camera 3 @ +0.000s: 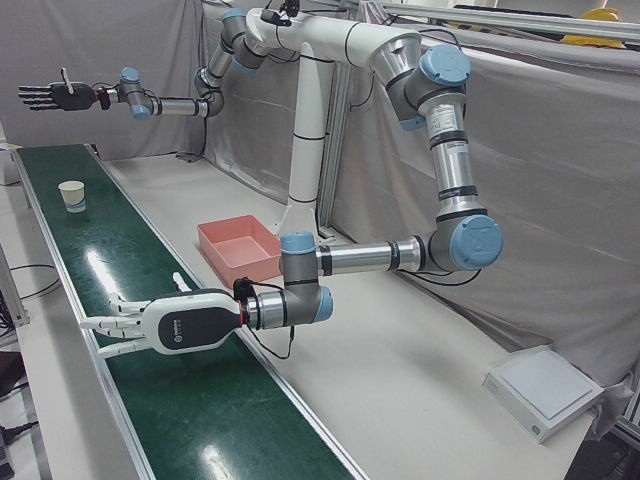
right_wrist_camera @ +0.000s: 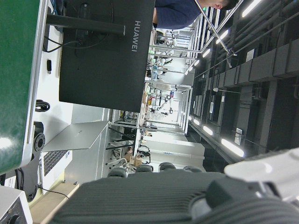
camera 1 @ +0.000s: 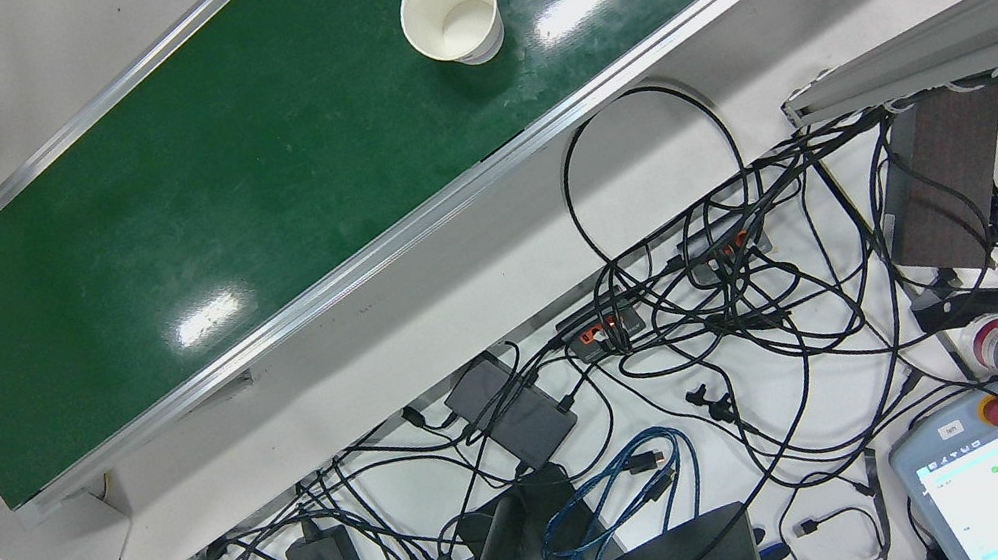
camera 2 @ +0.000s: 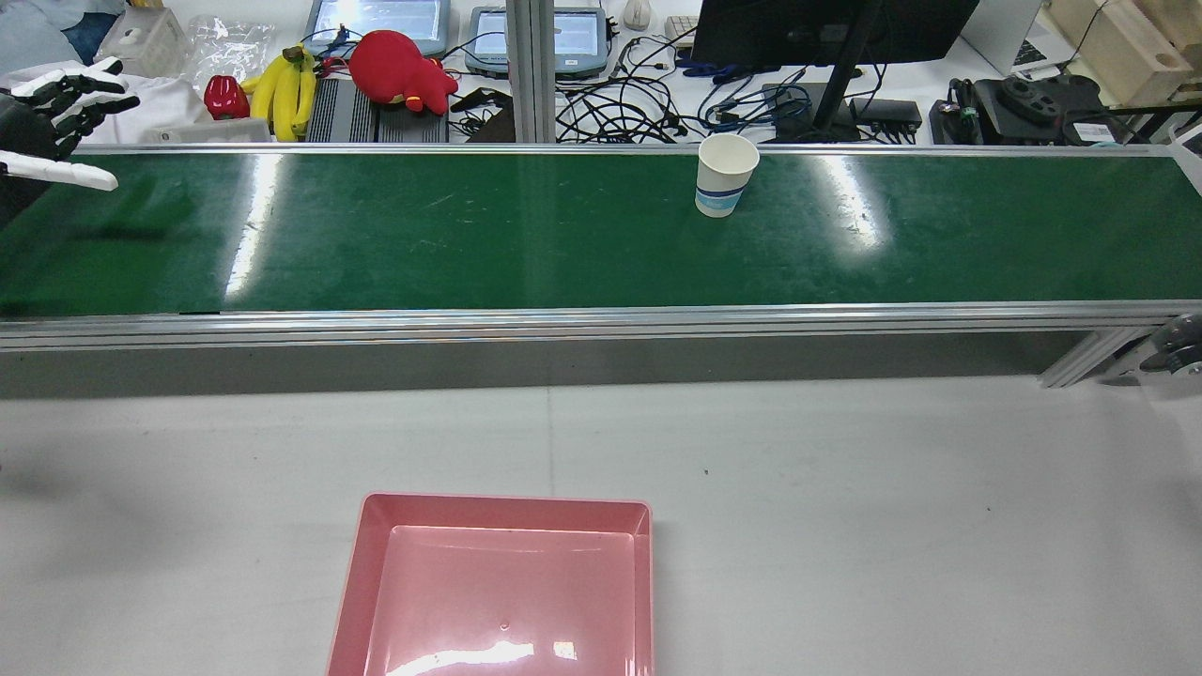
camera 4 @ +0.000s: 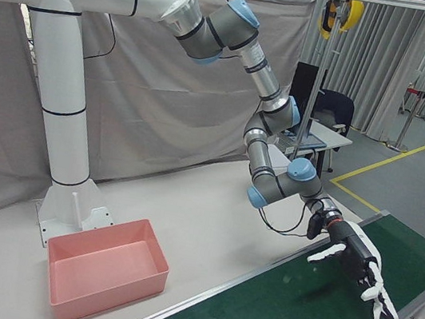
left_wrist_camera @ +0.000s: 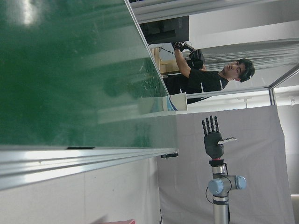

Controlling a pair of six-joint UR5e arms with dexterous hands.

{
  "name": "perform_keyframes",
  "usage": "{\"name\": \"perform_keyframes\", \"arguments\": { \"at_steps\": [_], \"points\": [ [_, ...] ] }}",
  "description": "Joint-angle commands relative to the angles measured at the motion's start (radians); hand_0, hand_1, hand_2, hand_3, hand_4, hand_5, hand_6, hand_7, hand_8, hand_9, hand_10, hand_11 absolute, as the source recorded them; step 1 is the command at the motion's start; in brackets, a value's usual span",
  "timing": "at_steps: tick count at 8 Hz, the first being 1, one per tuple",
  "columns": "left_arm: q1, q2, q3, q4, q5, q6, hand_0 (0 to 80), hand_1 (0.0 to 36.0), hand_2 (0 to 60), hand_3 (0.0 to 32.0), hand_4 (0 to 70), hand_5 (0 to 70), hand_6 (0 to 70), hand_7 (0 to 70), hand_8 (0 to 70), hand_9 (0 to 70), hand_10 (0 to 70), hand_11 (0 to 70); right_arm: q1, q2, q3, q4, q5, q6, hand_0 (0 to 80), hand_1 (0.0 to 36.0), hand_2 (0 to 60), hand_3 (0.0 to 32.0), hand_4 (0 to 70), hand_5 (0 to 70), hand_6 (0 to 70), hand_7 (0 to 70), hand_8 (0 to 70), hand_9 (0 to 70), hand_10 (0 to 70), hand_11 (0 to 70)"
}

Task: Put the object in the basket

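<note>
A: So where's the paper cup (camera 2: 725,174)?
B: Upright on the conveyor belt (camera 2: 470,235), toward its right-arm end. Right hand (camera 3: 55,95) looks nearer, raised high; left hand (camera 3: 150,325) low, opposite end. Both hands' fingers spread, empty.

One paper cup (camera 2: 726,174) on one green conveyor belt (camera 2: 470,235), at 12 o'clock from one pink basket (camera 2: 498,587). Two hands: left hand (camera 2: 56,127), right hand (camera 3: 58,95). Behind the belt: one banana bunch (camera 2: 280,89), one red plush toy (camera 2: 399,70), two tablets (camera 2: 540,33), one monitor (camera 2: 826,28).
</note>
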State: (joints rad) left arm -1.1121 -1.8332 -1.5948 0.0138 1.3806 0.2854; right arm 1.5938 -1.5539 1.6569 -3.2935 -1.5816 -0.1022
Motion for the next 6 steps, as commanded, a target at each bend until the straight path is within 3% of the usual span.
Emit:
{"name": "perform_keyframes", "arguments": {
  "at_steps": [1, 6],
  "points": [
    [0.005, -0.018, 0.001, 0.002, -0.002, 0.005, 67.7, 25.6, 0.7, 0.0, 18.9, 36.3, 7.7, 6.8, 12.8, 18.7, 0.0, 1.4, 0.0, 0.0, 0.0, 0.0, 0.0, -0.001, 0.0, 0.0, 0.0, 0.0, 0.0, 0.0, 0.0, 0.0, 0.0, 0.0, 0.0, 0.0],
    [0.011, -0.052, 0.015, 0.031, -0.023, 0.024, 65.2, 25.0, 1.0, 0.0, 19.5, 36.0, 7.7, 7.0, 12.8, 18.9, 0.0, 1.0, 0.0, 0.0, 0.0, 0.0, 0.0, -0.001, 0.0, 0.0, 0.0, 0.0, 0.0, 0.0, 0.0, 0.0, 0.0, 0.0, 0.0, 0.0]
  ]
}}
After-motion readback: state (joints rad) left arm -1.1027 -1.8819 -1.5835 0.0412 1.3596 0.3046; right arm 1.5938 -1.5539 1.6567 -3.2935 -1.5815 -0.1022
